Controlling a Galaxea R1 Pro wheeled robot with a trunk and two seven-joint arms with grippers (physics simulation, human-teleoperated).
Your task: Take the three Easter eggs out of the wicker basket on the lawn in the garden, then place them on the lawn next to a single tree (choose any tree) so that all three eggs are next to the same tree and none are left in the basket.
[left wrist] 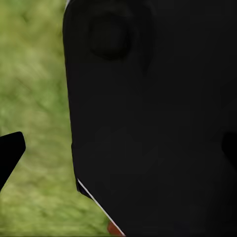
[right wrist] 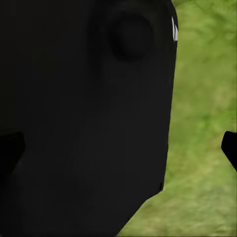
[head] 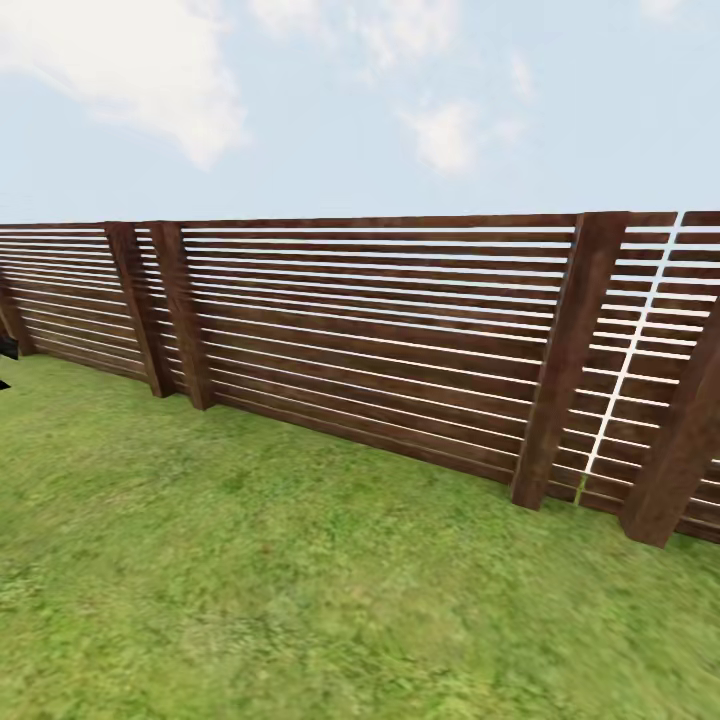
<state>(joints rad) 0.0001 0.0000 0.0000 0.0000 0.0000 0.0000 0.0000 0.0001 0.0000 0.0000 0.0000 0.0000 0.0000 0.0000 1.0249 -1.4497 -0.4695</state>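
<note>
None of the three Easter eggs, the wicker basket or a tree can be made out in these views, so their whereabouts cannot be given from here; of the task's things, the lawn (head: 300, 560) alone is seen, a mottled green stretch running up to the foot of a brown slatted fence (head: 380, 330) under a pale, cloudy sky (head: 360, 100). The fence is met at an angle, with thick posts (head: 565, 360) planted at the grass edge, which suggests the base is being driven or turned through the garden and the head is aimed level rather than down at a work spot. A small black piece is caught at the far left edge of the head view, probably part of the left arm, though this cannot be confirmed. In the left wrist view a large black body (left wrist: 153, 118) of the robot is pressed close before the lens, with blurred grass beside it and one dark fingertip (left wrist: 10, 150) at the edge; the right wrist view is blocked likewise by a black body (right wrist: 84, 118), with a fingertip (right wrist: 230, 145) near the margin. The arms are judged to be tucked against the trunk for travel. With a fingertip near each opposite edge, both grippers are read as spread apart, and nothing is seen pinched. The task is judged not yet advanced here; the basket has to be found first.
</note>
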